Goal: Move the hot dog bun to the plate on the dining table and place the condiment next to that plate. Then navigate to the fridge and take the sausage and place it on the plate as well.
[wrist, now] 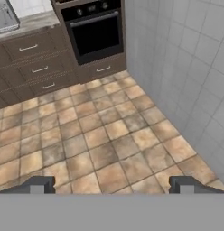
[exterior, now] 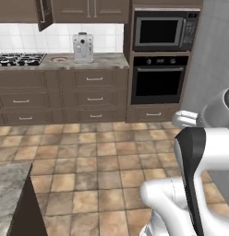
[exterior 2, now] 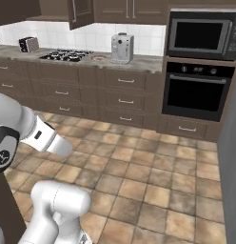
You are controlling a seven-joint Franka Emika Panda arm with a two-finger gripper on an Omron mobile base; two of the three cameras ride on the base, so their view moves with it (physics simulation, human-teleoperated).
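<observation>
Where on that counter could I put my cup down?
Bare counter lies between the coffee machine and the oven column. Left of the machine it is crowded: a small dish, then the stove.

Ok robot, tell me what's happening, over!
Gripper open, holding nothing. Facing oven and drawers over bare tiled floor. Corner of dining table beside me. Nothing blocking.
</observation>
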